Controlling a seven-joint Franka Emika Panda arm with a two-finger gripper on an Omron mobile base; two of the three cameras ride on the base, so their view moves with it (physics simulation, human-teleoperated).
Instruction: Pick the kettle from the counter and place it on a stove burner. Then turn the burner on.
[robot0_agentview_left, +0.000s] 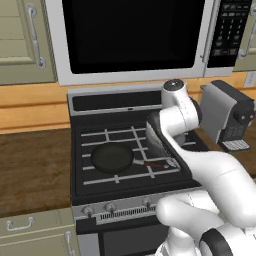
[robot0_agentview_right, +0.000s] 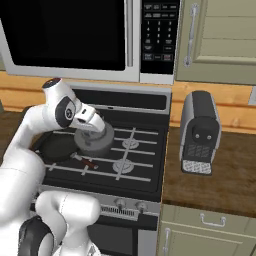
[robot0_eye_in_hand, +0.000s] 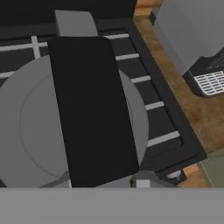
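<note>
The kettle (robot0_agentview_right: 94, 139), a squat dull-grey metal body with a dark handle band across its domed top, hangs at centre-left of the right base view over the stove grates, beside the black frying pan (robot0_agentview_left: 112, 157). The hand (robot0_agentview_right: 90, 125) seems clenched on its handle, though its fingertips are hidden. I judge it rigid, smooth, fairly heavy, and best held by that arched handle.

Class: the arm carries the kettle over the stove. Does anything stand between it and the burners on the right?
Nothing visible does. The squat dull-grey metal kettle hangs left of two bare silver burner discs; the black frying pan lies on the opposite side.
</note>
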